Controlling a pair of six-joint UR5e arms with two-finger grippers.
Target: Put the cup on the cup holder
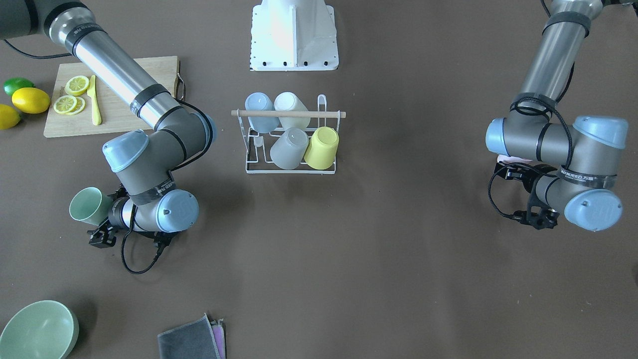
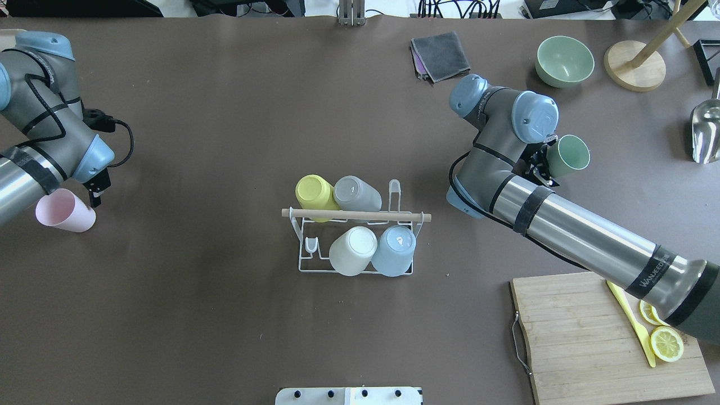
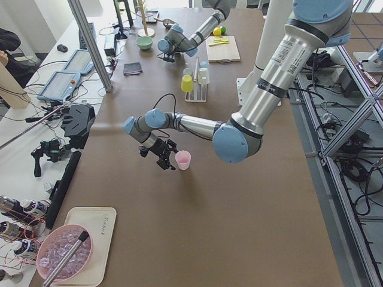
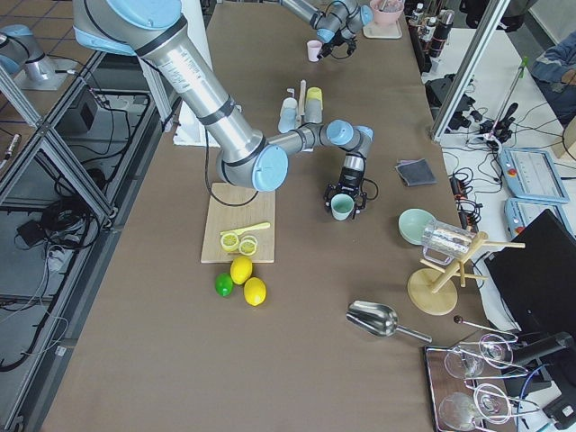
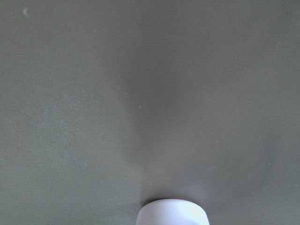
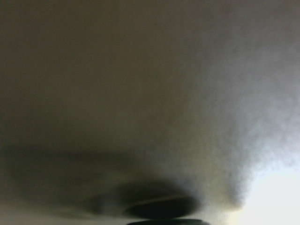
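Observation:
The white wire cup holder [image 2: 306,264] with a wooden rod [image 2: 356,215] stands mid-table and carries yellow, grey, white and blue cups upside down; it also shows in the front view [image 1: 249,167]. My right gripper [image 2: 544,167] is open beside a green cup [image 2: 569,155] that stands upright on the table, far right of the holder. The green cup also shows in the front view [image 1: 87,204]. My left gripper [image 2: 97,192] is open beside a pink cup [image 2: 63,211] standing on the table, far left of the holder. The pink cup's rim shows in the left wrist view [image 5: 172,213].
A wooden cutting board [image 2: 585,337] with lemon slices and a yellow knife lies near the right arm. A green bowl [image 2: 564,61], a folded grey cloth [image 2: 441,54] and a round wooden stand [image 2: 634,66] sit at the far right. Lemons and a lime [image 1: 22,99] lie beside the board.

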